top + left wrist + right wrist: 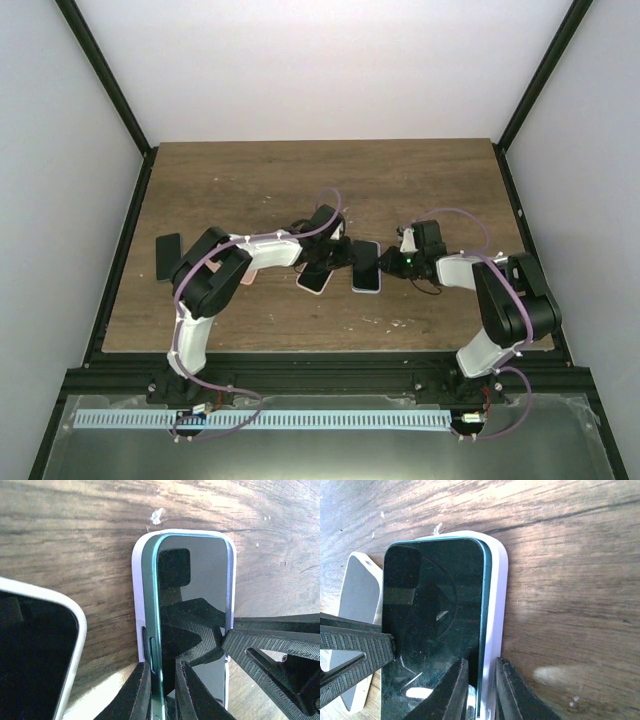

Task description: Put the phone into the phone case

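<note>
A dark-screened phone [366, 268] with a green rim lies in a white phone case in mid-table. In the left wrist view the phone [200, 575] sits in the case [139, 580] with its left green edge standing slightly proud of the case wall. My left gripper [162, 695] is shut across that left edge, one finger outside the case and one on the screen. In the right wrist view my right gripper [480, 695] is shut across the right edge of the phone [435, 610] and the case [497, 595]. The two grippers [342, 255] [392, 265] face each other.
A second phone in a white case [315, 280] lies just left of the first; it also shows in the left wrist view [35, 650] and the right wrist view [360, 592]. A black flat object [168, 257] lies at the table's left edge.
</note>
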Action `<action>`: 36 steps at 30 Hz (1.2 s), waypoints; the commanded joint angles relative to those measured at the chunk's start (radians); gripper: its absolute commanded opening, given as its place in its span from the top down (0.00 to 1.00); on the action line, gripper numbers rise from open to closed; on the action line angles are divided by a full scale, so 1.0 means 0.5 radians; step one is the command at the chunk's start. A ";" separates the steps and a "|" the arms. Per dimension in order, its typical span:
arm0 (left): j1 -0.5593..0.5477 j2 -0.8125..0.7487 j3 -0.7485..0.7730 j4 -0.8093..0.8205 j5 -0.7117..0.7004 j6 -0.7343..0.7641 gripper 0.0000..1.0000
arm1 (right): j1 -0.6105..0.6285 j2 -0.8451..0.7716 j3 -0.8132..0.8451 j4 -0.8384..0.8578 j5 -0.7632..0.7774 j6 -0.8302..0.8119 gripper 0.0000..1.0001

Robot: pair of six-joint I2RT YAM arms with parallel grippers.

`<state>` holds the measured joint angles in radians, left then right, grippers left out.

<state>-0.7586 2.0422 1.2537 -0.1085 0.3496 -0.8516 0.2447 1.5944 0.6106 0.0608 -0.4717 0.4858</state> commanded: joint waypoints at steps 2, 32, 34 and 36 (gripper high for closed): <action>-0.093 0.145 0.131 -0.056 -0.009 0.146 1.00 | 0.028 0.113 0.038 0.160 -0.232 -0.048 0.85; 0.007 0.044 0.107 0.002 -0.037 0.093 0.86 | -0.006 0.006 0.037 0.040 0.051 0.020 0.85; 0.007 0.066 0.124 0.002 -0.024 0.094 0.91 | -0.005 0.028 0.037 0.058 0.034 0.015 0.85; 0.005 0.087 0.129 0.014 -0.002 0.093 0.97 | -0.005 0.045 0.035 0.092 -0.008 0.011 0.85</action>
<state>-0.7536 2.0472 1.2903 -0.1341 0.3225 -0.8116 0.2424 1.5932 0.6106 0.0757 -0.4427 0.4919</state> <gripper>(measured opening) 0.090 0.154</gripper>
